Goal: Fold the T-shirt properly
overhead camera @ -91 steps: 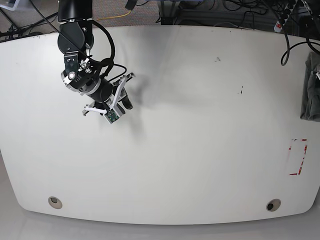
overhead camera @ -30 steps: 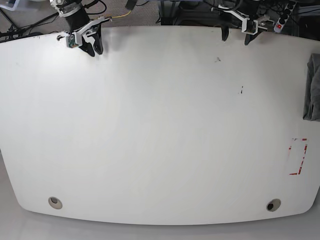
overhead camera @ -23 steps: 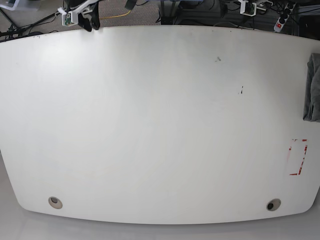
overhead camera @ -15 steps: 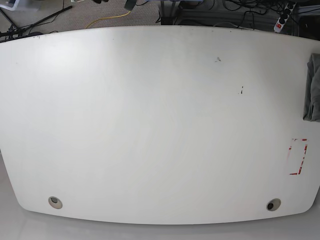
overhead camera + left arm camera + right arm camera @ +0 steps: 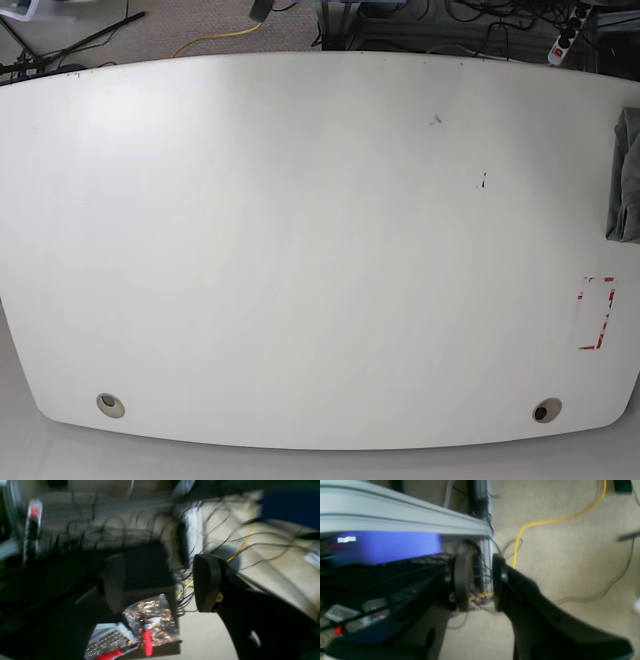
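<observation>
We see the T-shirt (image 5: 626, 175) bunched into a grey wad at the far side edge of the bench (image 5: 300, 250), partly cut off by the base view, so we cannot tell whether it is folded or merely heaped. Neither end effector appears over the bench, and both are well apart from the cloth.

Our left end effector (image 5: 160, 582) is released, its pads spread wide with nothing between them; beyond it lie tangled black cables (image 5: 155, 525), a yellow cable and a box of red-handled tools (image 5: 135, 640) on the floor. Our right end effector (image 5: 477, 582) is also released, with a narrower gap and nothing gripped; a yellow cable (image 5: 545, 522) runs over carpet (image 5: 570, 562) past its tips, with an aluminium rail (image 5: 395, 522) above.

We judge that no fold is in hand here; both arms are off the bench but still moving. The next move, as we read it, calls for bringing an arm across to the wad, the left being on its side, and dragging it toward the middle to spread it flat.
</observation>
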### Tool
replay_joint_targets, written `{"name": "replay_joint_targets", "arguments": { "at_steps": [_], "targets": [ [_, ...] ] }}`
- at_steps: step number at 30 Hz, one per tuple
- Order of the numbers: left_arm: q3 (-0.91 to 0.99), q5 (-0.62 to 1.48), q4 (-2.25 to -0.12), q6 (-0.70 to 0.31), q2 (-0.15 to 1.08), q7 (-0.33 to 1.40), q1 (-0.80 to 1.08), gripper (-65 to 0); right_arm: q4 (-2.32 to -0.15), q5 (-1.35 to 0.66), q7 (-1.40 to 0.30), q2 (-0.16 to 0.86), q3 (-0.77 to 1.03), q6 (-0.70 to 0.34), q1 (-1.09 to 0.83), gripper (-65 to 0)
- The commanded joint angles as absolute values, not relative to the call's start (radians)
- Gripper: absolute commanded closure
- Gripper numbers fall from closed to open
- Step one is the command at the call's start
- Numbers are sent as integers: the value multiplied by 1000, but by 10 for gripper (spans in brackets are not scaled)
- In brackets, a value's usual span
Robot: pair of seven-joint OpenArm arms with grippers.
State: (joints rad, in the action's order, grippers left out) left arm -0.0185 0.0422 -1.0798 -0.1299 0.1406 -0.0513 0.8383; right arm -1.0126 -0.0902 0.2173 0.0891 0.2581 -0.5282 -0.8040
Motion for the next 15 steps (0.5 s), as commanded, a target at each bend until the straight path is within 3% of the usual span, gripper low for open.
{"name": "replay_joint_targets", "arguments": {
  "at_steps": [1, 11, 15],
  "targets": [
    [-22, 44, -969, -134, 142, -71, 777, -393, -906, -97, 242, 93, 259, -545, -751, -138],
    [-25, 42, -576, -133, 136, -64, 510, -393, -601, -85, 234, 99, 257, -545, -507, -140],
    [-24, 44, -367, -133, 133, -73, 387, -393, -496, 31, 240, 99, 260, -530, -423, -140]
  ]
}}
